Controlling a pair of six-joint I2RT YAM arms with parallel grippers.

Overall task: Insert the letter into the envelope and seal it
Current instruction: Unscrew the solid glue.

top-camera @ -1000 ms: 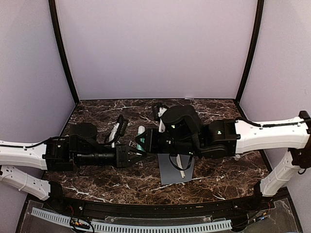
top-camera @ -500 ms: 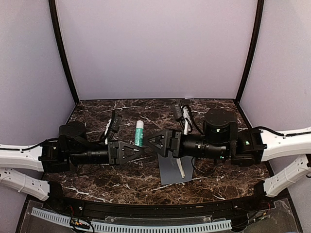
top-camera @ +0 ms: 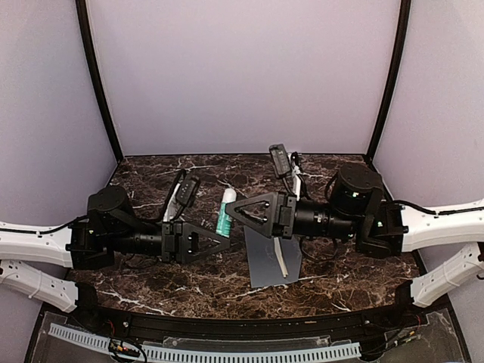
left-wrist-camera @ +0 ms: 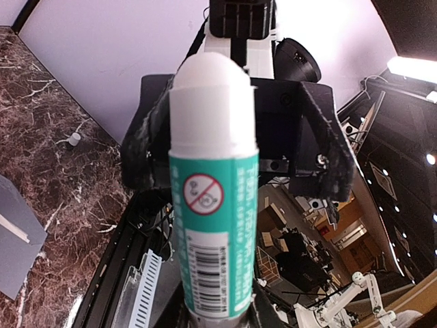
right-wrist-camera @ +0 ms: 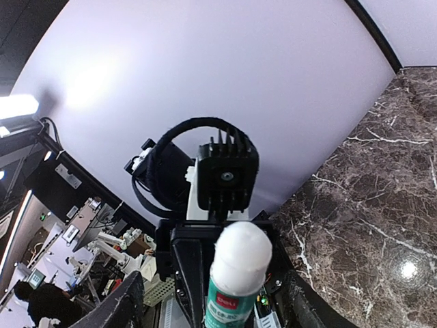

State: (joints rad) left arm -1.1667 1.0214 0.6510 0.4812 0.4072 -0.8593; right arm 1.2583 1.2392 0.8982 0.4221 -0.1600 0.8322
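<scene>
A teal glue stick [top-camera: 224, 218] with a white rounded top stands tilted above the table, and my left gripper [top-camera: 221, 236] is shut on its base. In the left wrist view the glue stick [left-wrist-camera: 213, 205] fills the middle, rising from the left gripper [left-wrist-camera: 212, 318]. My right gripper [top-camera: 236, 215] faces it, open, with its fingers spread either side of the white top. The right wrist view shows that glue stick [right-wrist-camera: 235, 280] between the right gripper's [right-wrist-camera: 212, 304] wide fingers [right-wrist-camera: 126, 304]. The slate-grey envelope [top-camera: 271, 261] lies flat below the right gripper, a thin white strip across it. The letter is out of view.
The dark marble table [top-camera: 151, 178] is walled by pale panels on three sides. A black rail and a white slotted cable duct [top-camera: 204, 349] run along the near edge. A small white piece [left-wrist-camera: 74, 139] lies on the marble by the back wall.
My right gripper opened, drew back to the right, then came left again toward the stick's white top. My left gripper kept hold of the glue stick and shifted slightly.
</scene>
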